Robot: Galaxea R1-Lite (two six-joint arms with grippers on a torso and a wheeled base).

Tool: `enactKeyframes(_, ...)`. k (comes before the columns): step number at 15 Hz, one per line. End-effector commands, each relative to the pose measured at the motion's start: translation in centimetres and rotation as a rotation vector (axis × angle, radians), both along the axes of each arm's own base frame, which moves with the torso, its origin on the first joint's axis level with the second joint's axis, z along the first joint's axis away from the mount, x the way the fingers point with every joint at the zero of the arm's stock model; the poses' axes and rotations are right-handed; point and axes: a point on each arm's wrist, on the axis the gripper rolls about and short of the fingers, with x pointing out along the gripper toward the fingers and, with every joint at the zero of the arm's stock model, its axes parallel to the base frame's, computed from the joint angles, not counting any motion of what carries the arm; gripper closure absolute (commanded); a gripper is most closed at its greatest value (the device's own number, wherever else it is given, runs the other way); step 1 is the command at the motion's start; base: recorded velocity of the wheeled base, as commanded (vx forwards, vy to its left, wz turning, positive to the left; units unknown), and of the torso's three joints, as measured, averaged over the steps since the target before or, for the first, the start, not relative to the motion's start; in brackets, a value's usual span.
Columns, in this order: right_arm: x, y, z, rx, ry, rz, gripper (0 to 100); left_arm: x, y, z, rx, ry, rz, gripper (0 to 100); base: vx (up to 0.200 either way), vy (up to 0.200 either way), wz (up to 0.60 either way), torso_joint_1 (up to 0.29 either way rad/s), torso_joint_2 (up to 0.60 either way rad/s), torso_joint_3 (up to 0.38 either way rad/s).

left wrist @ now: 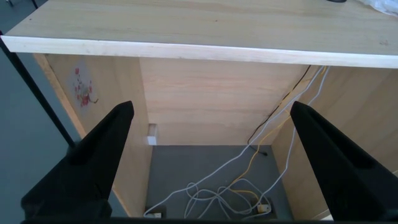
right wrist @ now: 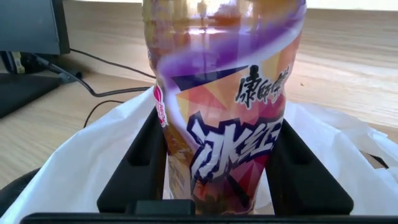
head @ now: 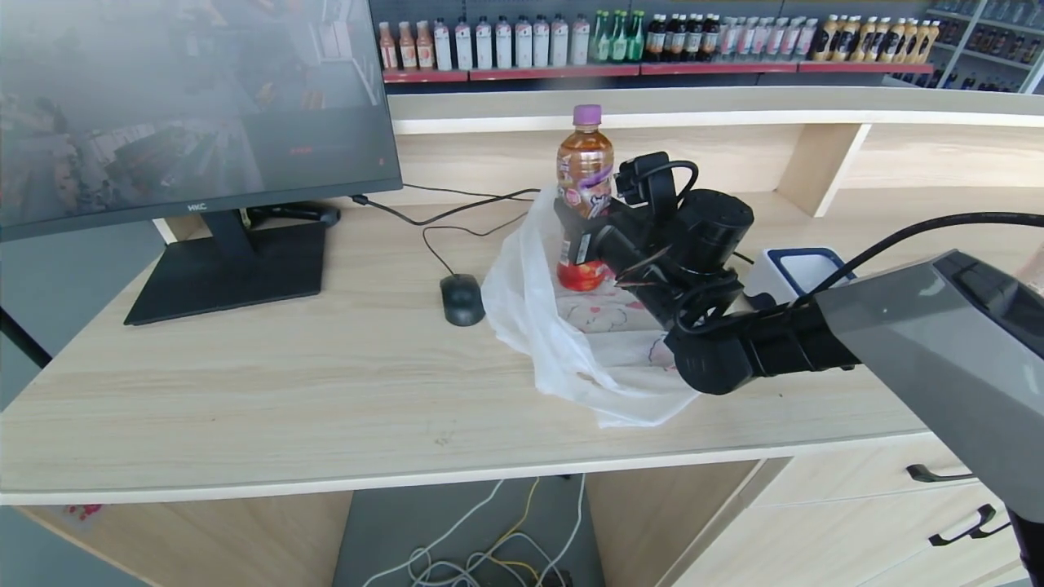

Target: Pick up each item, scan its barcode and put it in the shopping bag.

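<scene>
1. Left gripper [left wrist: 211,107] hung below the tabletop's [head: 245,391] front edge, fingers spread open.
2. Mouse [head: 462,299] sat mid-tabletop, just left of the white shopping bag [head: 530,326].
3. Right gripper [head: 581,240] clamped the purple-capped bottle [head: 584,175] upright at the bag's open mouth.
4. Scanner [head: 795,273] stood right of the bag, toward the back edge.

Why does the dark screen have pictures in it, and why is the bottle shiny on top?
Head view: the dark monitor mirrors the room, so faint reflections show. Right wrist view: light glares off the top of the bottle held in the right gripper.
</scene>
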Motion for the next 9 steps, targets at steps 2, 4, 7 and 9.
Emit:
enactKeyframes(2,0.1,0.1,-0.4,-0.005,0.009,-0.001,100,0.0,0.0,0.0,0.0,-0.002,0.0,0,0.0,0.0,0.0,0.0,0.0,0.0)
enactKeyframes(4,0.2,0.2,-0.7,-0.007,0.014,-0.001,100,0.0,0.0,0.0,0.0,0.0,0.0,0,0.0,0.0,0.0,0.0,0.0,0.0)
enactKeyframes(7,0.3,0.2,-1.2,-0.013,0.025,-0.001,100,0.0,0.0,0.0,0.0,0.001,0.0,0,0.0,0.0,0.0,0.0,0.0,0.0)
enactKeyframes(9,0.2,0.2,-1.7,-0.021,0.04,-0.001,100,0.0,0.0,0.0,0.0,0.001,0.0,0,0.0,0.0,0.0,0.0,0.0,0.0)
